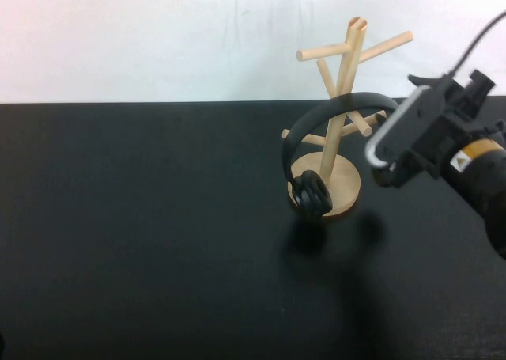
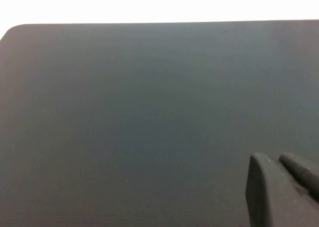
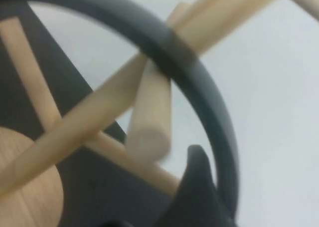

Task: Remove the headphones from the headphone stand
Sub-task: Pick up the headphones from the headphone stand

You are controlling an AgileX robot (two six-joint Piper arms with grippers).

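Note:
The black headphones (image 1: 310, 194) hang on the light wooden headphone stand (image 1: 345, 67). Their thin headband (image 1: 332, 107) arches over a peg, and one ear cup rests by the round disc base (image 1: 348, 187). My right gripper (image 1: 379, 156) is at the headband's right end, level with the lower pegs. In the right wrist view, one dark finger (image 3: 195, 182) lies just beside the headband (image 3: 219, 117), apart from it at the tip; the other finger is out of frame, so the jaws stand open around the band. My left gripper (image 2: 276, 161) is shut and empty over bare table.
The black table (image 1: 142, 241) stretches wide to the left and front of the stand. A white wall (image 1: 158, 36) runs along its far edge. The stand's upper pegs (image 1: 387, 43) jut out above my right gripper.

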